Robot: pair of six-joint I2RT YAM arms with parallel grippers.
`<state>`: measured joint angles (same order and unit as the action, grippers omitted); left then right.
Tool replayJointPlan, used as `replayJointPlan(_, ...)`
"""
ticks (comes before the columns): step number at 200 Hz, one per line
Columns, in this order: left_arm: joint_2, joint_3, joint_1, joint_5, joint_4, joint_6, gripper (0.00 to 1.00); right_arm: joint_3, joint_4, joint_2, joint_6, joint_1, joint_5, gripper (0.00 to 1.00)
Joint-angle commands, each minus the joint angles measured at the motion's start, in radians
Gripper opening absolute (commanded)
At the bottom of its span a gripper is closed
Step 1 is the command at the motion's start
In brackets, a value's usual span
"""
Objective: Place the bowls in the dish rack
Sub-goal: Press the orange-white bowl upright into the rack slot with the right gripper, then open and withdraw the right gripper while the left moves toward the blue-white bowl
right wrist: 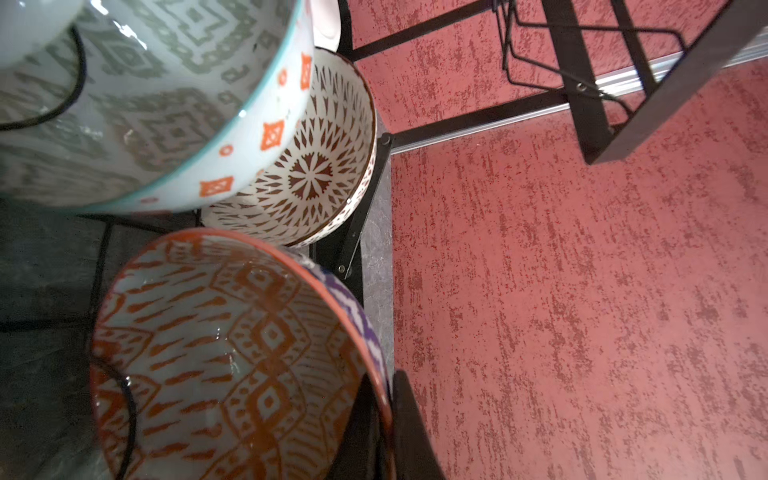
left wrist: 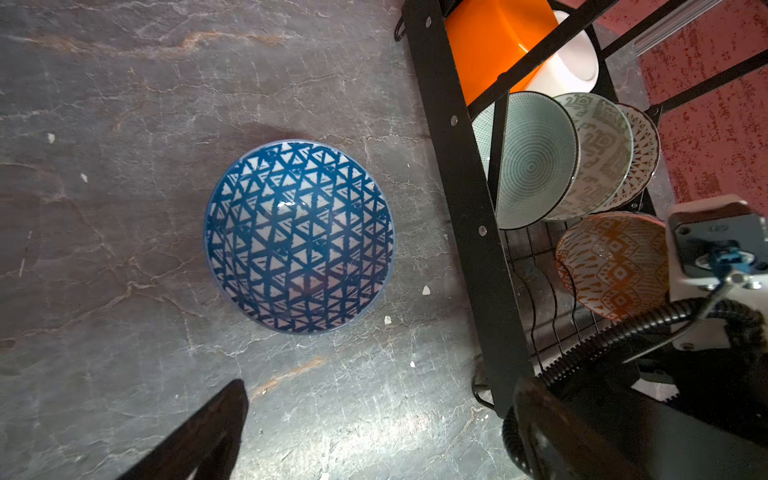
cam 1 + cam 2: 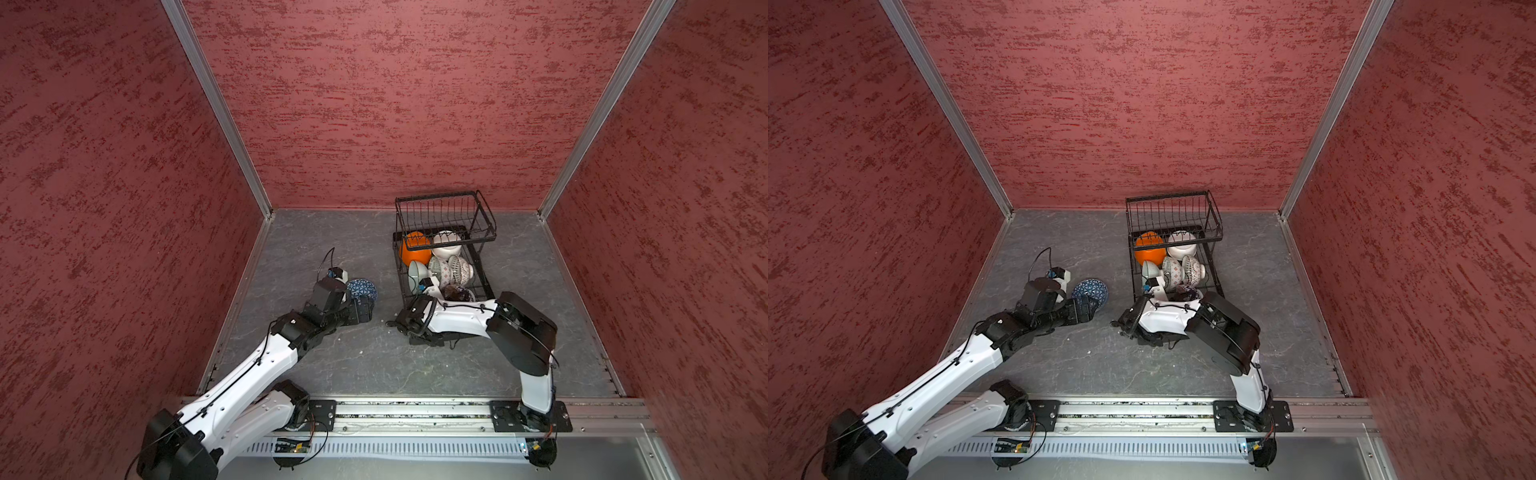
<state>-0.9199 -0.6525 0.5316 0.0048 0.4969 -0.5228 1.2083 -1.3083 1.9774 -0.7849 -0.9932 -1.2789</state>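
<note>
Left wrist view shows us what remains: the blue triangle-patterned bowl (image 2: 299, 237) sits upright on the worktop (image 2: 104, 208) beside the dish rack (image 2: 457, 166), our left fingers (image 2: 208, 428) spread wide near it. Our right fingers (image 1: 409, 428) pinch the orange-patterned bowl (image 1: 232, 353) by its rim inside the rack, alongside five other bowls (image 3: 436, 257).

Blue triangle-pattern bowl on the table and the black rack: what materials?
Blue triangle-patterned round bowl: looks like glazed ceramic; glossy highlight at its centre, smooth painted pattern.
Black two-tier dish rack: probably coated metal, matte; flat bars with round fasteners, thin bent wire dividers.
</note>
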Motion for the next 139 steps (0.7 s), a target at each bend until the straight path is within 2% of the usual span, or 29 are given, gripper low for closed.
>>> replayJointPlan(1, 0.020, 0.001, -0.012, 0.016, -0.006, 0.016, 0.99, 0.004, -0.006, 0.059, -0.108, -0.008, 0.130, 0.00)
replayJointPlan(47, 0.037, -0.002, -0.017, 0.017, 0.009, 0.019, 0.99, 0.002, -0.016, 0.052, -0.134, -0.013, 0.148, 0.00)
replayJointPlan(91, 0.035, -0.004, -0.022, 0.018, 0.012, 0.018, 0.99, 0.000, -0.008, 0.028, -0.129, -0.013, 0.159, 0.19)
replayJointPlan(126, 0.033, -0.008, -0.025, 0.018, 0.015, 0.020, 0.99, -0.002, 0.018, -0.011, -0.118, -0.012, 0.175, 0.29)
replayJointPlan(139, 0.034, -0.007, -0.027, 0.020, 0.016, 0.020, 1.00, -0.004, 0.028, -0.024, -0.110, -0.011, 0.179, 0.36)
